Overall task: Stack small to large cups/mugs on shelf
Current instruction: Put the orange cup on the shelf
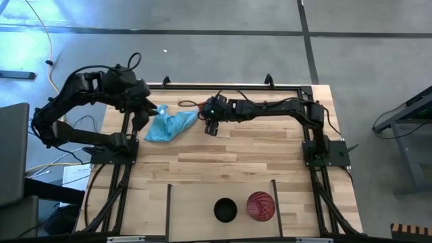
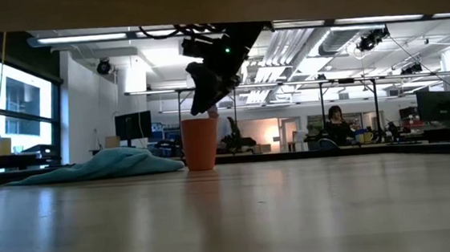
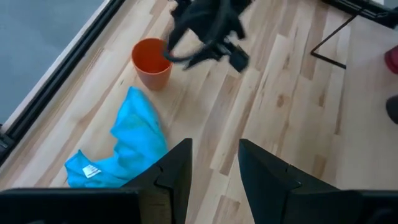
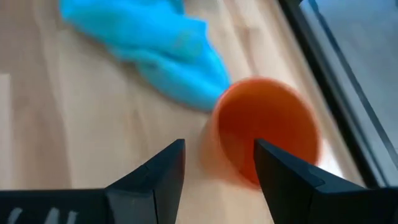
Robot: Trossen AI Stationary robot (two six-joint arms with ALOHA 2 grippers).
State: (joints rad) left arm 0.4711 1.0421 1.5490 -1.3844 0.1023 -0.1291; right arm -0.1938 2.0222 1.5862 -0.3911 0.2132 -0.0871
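Observation:
The small orange cup (image 2: 201, 144) stands upright on its base near the table's far edge, just right of the light-blue cloth (image 1: 170, 125). My right gripper (image 2: 201, 104) hangs open just above the cup's rim (image 4: 267, 127) without touching it, and hides the cup in the high view. The black cup (image 1: 225, 209) and the red-pink cup (image 1: 260, 206) stand side by side on the shelf (image 1: 196, 202) at the near edge, between its two black bars. My left gripper (image 3: 214, 168) is open above the cloth's left end.
The light-blue cloth (image 3: 127, 146) lies crumpled on the table between the two grippers, its right end close to the orange cup (image 3: 152, 62). A black frame rail (image 1: 223, 86) runs along the far edge behind the cup. Bare planks (image 1: 223, 162) lie between cup and shelf.

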